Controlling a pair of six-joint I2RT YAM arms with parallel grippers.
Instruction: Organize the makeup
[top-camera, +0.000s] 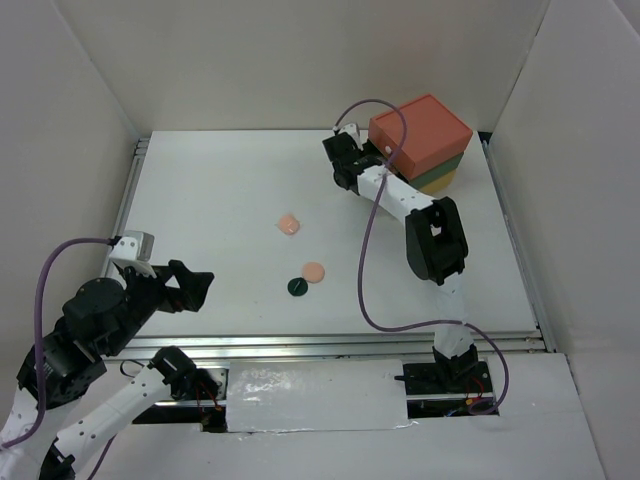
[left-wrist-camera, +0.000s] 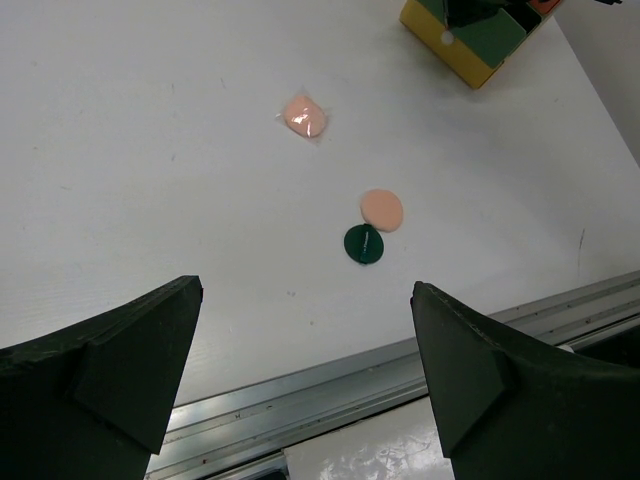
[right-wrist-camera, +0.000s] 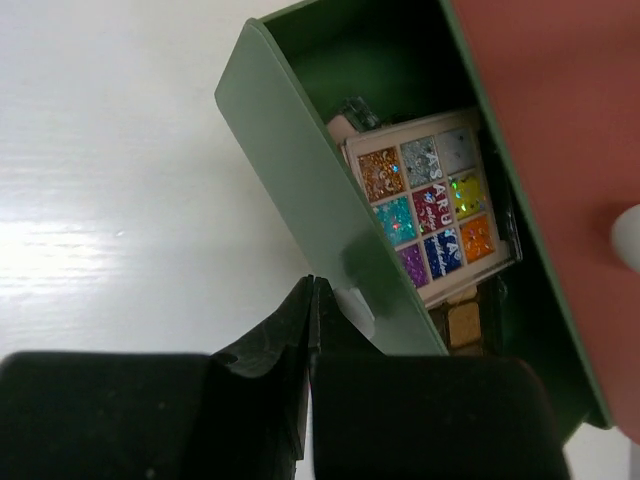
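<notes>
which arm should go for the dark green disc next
Left. The left gripper is open and faces the dark green disc with nothing between them. The right gripper is shut beside the green drawer, farther from the disc.

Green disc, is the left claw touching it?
Apart. The top view shows bare table between the open left claw and the green disc.
</notes>
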